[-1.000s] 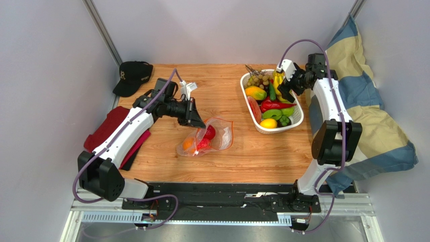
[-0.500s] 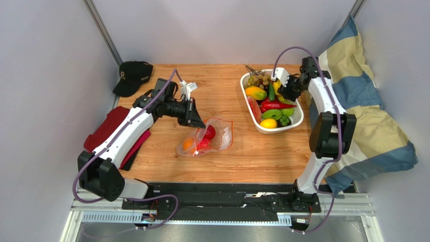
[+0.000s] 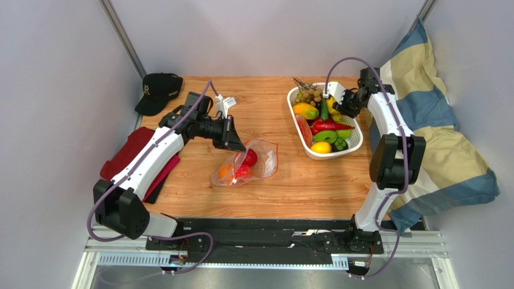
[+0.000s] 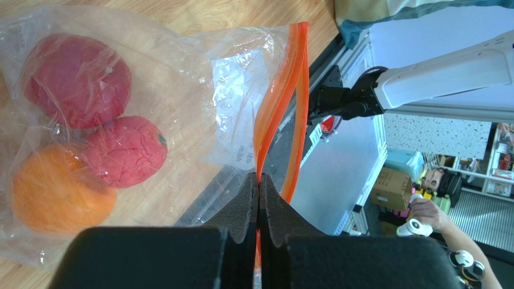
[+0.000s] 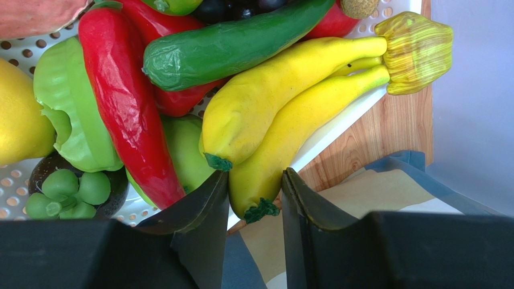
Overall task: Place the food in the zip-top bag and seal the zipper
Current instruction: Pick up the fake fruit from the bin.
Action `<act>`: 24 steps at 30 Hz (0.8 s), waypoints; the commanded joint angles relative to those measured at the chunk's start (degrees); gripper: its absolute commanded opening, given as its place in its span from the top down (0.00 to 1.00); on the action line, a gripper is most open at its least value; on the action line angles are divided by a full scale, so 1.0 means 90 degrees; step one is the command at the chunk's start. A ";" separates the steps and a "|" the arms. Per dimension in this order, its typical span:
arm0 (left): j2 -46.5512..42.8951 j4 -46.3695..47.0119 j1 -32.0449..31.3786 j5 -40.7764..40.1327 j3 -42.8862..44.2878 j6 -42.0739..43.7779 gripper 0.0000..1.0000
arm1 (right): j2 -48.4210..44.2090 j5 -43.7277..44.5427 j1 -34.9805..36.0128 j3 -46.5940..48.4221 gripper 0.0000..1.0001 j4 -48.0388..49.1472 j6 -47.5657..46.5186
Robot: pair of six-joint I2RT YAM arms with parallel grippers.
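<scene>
Left gripper (image 4: 259, 188) clamps the orange zipper (image 4: 279, 114) of the clear zip-top bag (image 4: 205, 84), jaws pressed together on the strip. In the bag are a dark red fruit (image 4: 75, 81), a pinkish-red fruit (image 4: 123, 152) touching it, and an orange (image 4: 57, 195). White label (image 4: 241, 135) shows through the plastic, bag body lies on the wooden table (image 4: 199, 15)

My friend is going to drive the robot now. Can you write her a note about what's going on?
Left gripper: shut on one side of the zipper; the zip-top bag lies on the table, mouth open.
Right gripper: at the basket, fingers either side of a banana tip; can't tell if it grips.
Done: two red fruits and an orange are in the bag.
Left: bag the banana and other basket food, then seal the zipper.
</scene>
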 commanded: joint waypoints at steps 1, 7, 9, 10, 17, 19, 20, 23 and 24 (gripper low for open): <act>-0.0008 -0.0019 -0.0012 0.0109 0.0261 0.0149 1.00 | -0.0435 -0.0002 0.0020 -0.0023 1.00 -0.0015 -0.0058; -0.0037 -0.0009 -0.0012 0.0090 0.0290 0.0168 1.00 | -0.0602 -0.0041 -0.0009 0.0181 1.00 -0.0083 0.0254; -0.0067 -0.0009 -0.0012 0.0089 0.0280 0.0168 1.00 | -0.0709 -0.0177 -0.0028 0.0308 1.00 -0.0190 0.0371; -0.0067 -0.0009 -0.0002 0.0099 0.0280 0.0168 1.00 | -0.0748 -0.0226 -0.0038 0.0425 1.00 -0.0336 0.0478; -0.0077 -0.0029 -0.0012 0.0089 0.0290 0.0198 1.00 | -0.1168 -0.0392 -0.0077 0.0475 1.00 -0.0611 0.0762; -0.0077 0.0000 -0.0012 0.0089 0.0280 0.0198 1.00 | -0.1285 -0.0412 -0.0097 0.0426 1.00 -0.0601 0.0791; -0.0067 0.0001 -0.0012 0.0089 0.0290 0.0198 1.00 | -0.1315 -0.0441 -0.0106 0.0436 1.00 -0.0601 0.0859; -0.0096 0.0010 -0.0012 0.0090 0.0290 0.0198 1.00 | -0.1451 -0.0655 -0.0145 0.0562 1.00 -0.0611 0.1248; -0.0106 0.0010 -0.0012 0.0089 0.0300 0.0207 1.00 | -0.1529 -0.0743 -0.0165 0.0601 1.00 -0.0650 0.1347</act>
